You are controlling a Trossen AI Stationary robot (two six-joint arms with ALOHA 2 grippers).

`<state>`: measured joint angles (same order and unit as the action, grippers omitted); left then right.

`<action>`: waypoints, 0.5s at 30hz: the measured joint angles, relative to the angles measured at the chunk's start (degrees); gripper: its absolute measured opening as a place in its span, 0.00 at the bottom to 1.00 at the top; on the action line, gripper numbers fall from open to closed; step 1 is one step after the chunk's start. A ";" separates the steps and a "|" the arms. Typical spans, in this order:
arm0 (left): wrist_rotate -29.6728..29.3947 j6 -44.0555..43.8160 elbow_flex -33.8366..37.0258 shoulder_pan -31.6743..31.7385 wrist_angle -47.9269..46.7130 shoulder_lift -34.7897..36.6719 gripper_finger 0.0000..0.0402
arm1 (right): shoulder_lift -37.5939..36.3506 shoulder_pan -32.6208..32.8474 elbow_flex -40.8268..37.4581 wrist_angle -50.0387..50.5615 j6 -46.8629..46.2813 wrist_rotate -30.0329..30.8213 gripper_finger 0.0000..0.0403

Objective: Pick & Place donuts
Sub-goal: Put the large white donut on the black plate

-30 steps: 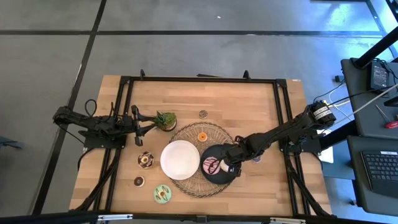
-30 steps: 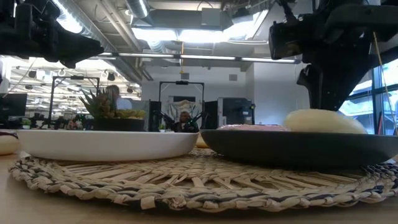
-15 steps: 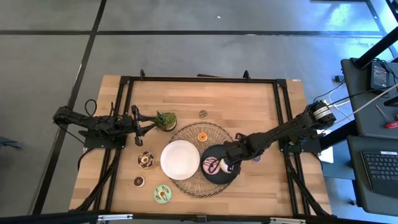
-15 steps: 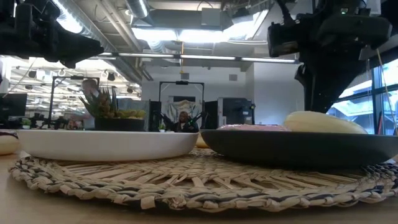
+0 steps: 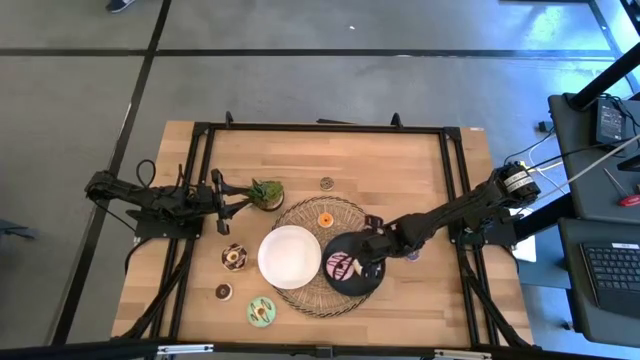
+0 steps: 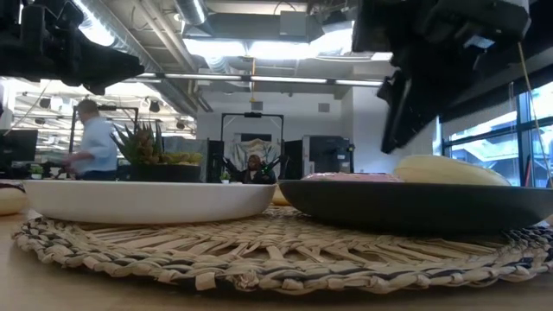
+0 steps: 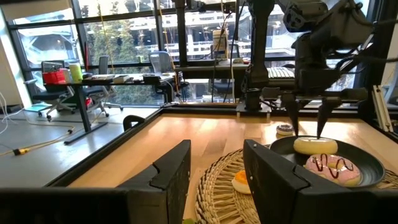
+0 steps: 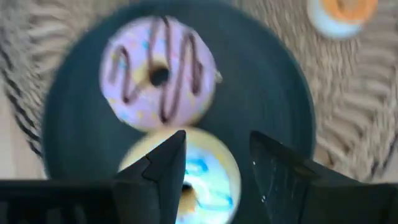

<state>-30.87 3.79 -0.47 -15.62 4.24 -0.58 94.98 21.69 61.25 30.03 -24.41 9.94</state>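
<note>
Two donuts lie on the black plate (image 5: 352, 282): a pink one with brown stripes (image 8: 158, 81) and a cream one with blue icing (image 8: 205, 177). My right gripper (image 7: 306, 127) hangs open just above the cream donut (image 7: 315, 146), one fingertip over it and the other off to one side, both clear of it. An orange donut (image 5: 324, 219) rests on the woven mat (image 5: 300, 298). Brown (image 5: 234, 257), small brown (image 5: 223, 292) and green (image 5: 262, 311) donuts lie on the wood to the left. My left gripper (image 5: 228, 205) waits open beside the potted plant (image 5: 266, 192).
An empty white plate (image 5: 289, 256) sits on the mat left of the black plate. A small dark donut (image 5: 327, 183) lies toward the far edge, and a purple one (image 5: 412, 256) peeks out under my right arm. A black frame rims the table. A person walks in the room behind.
My right gripper has risen from the cream donut, which stays lying on the black plate beside the pink one. The left arm has kept still.
</note>
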 joint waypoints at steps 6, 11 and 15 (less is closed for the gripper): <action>0.00 0.00 0.00 0.00 -0.01 0.00 0.36 | 0.27 1.44 0.10 -4.21 3.08 -2.96 0.44; 0.00 0.00 0.00 -0.01 -0.01 0.00 0.36 | 3.12 1.89 0.11 -3.84 0.96 -3.31 0.44; 0.00 -0.02 -0.01 0.00 -0.01 0.00 0.36 | 4.33 1.84 0.11 -2.43 0.41 -4.47 0.44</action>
<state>-30.87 3.77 -0.48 -15.62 4.23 -0.58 99.31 23.53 61.36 27.60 -24.01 5.48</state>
